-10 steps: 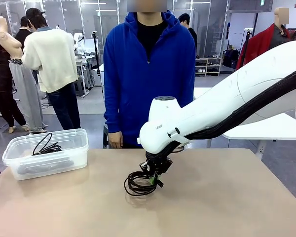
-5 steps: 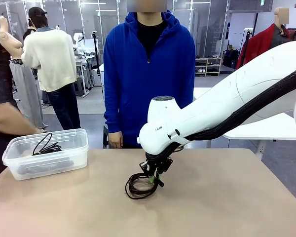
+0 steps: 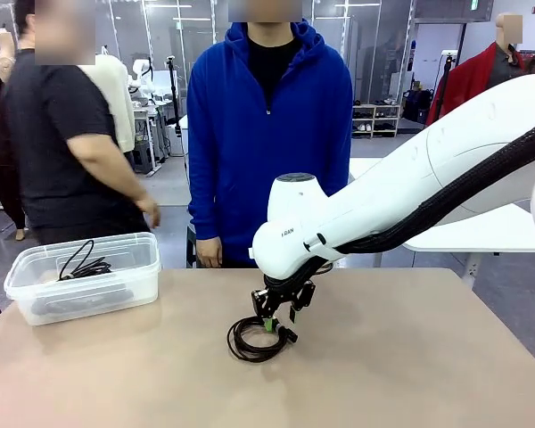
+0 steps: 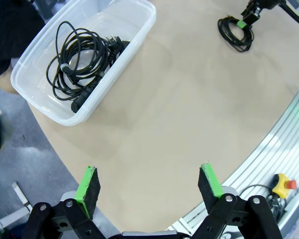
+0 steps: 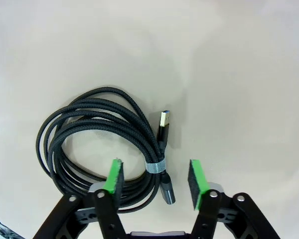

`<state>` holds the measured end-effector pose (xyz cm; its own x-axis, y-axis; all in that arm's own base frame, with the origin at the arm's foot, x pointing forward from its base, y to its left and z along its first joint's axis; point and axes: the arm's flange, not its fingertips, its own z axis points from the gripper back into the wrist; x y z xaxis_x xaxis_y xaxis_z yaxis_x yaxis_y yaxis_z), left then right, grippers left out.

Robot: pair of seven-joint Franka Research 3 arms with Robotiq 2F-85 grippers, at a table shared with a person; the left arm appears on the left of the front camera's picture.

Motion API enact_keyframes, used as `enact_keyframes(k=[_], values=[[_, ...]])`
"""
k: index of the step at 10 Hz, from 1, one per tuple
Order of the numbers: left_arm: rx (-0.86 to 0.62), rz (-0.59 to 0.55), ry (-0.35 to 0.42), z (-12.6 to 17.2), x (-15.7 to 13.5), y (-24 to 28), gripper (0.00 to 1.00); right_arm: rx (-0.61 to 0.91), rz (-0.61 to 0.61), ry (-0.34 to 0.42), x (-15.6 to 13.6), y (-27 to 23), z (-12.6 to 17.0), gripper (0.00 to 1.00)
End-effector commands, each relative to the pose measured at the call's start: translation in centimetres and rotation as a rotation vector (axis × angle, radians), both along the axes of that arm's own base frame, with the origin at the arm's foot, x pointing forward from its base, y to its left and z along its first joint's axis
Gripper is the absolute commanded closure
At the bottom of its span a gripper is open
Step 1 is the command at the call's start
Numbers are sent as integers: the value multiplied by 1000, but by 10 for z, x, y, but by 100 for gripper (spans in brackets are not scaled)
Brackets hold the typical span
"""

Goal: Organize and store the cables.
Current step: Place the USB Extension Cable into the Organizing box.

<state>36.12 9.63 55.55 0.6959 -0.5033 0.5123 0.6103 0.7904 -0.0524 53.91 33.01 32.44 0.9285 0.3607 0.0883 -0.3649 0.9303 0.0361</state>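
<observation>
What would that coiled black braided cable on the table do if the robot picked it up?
The coiled black braided cable would probably sag, since its thin loops look floppy. It likely stays bundled: a grey strap binds the loops. It looks light, and the flat coil seems unlikely to roll.

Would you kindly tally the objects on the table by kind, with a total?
Coiled black cables: 2, one braided coil lying on the tabletop and one bundle in the container
Clear plastic containers: 1
Total: 3
</observation>
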Motion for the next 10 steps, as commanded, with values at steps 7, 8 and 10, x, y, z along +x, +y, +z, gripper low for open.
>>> enact_keyframes(k=[7, 8, 10], values=[[11, 2, 3, 0, 1, 0, 0, 49, 118, -61, -22, -58, 49, 0], [0, 0, 0, 0, 0, 0, 0, 68, 141, -66, -26, -75, 58, 0], [51, -28, 31, 13, 14, -31, 0, 99, 189, -103, -37, -116, 77, 0]])
